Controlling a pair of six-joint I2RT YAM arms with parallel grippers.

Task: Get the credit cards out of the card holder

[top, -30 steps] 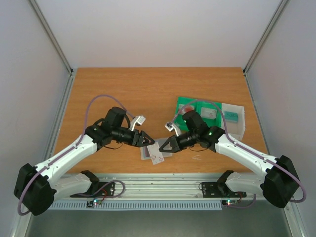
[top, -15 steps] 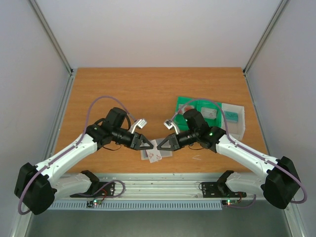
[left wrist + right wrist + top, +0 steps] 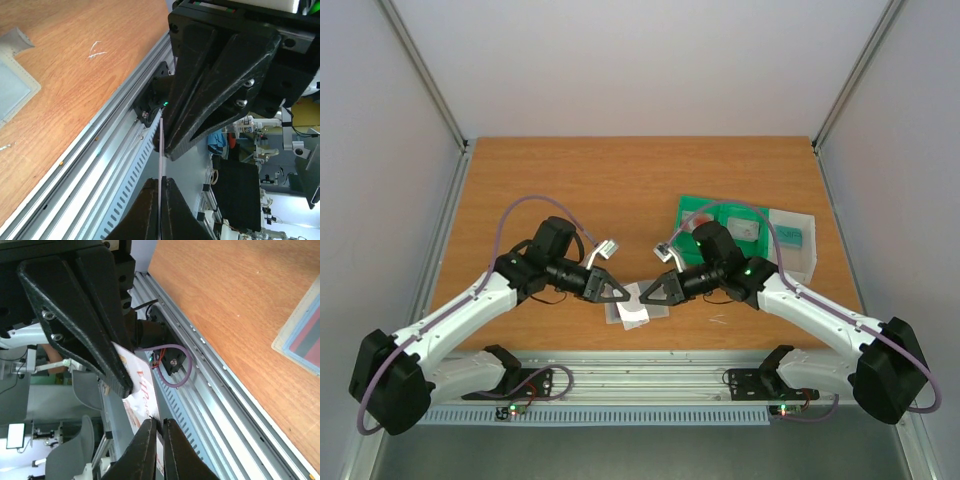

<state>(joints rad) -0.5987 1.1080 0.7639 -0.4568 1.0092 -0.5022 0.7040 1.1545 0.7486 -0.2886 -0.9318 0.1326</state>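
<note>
- The left pincer (image 3: pixel 160 186) is pressed together on the edge of a white card (image 3: pixel 141 390) with red marks. Its wrist camera sees that card edge-on, as a thin pale line running up from between the fingertips.
- The right pincer (image 3: pixel 159 426) is pinched on the same card from the opposite edge, with only a hairline slit showing between its fingers.
- From above, the left pincer comes at the card from 9 o'clock and the right from 3 o'clock. Their black tips are almost nose to nose, each filling the other's wrist view.
- The white card is lifted off the wood, above the card holder (image 3: pixel 661 309).
- The holder lies flat at about 6 o'clock from the middle of the table (image 3: pixel 580 180), close to the metal rail (image 3: pixel 650 375) at the near edge.
- A dark red card (image 3: pixel 312 352) shows inside the holder's pale sleeve.
- A green tray (image 3: pixel 692 207) sits at about 3 o'clock from the table's middle, partly hidden by the right arm.
- A clear box (image 3: pixel 804 258) lies just beyond the tray at 3 o'clock, with a teal card (image 3: pixel 790 236) in it.
</note>
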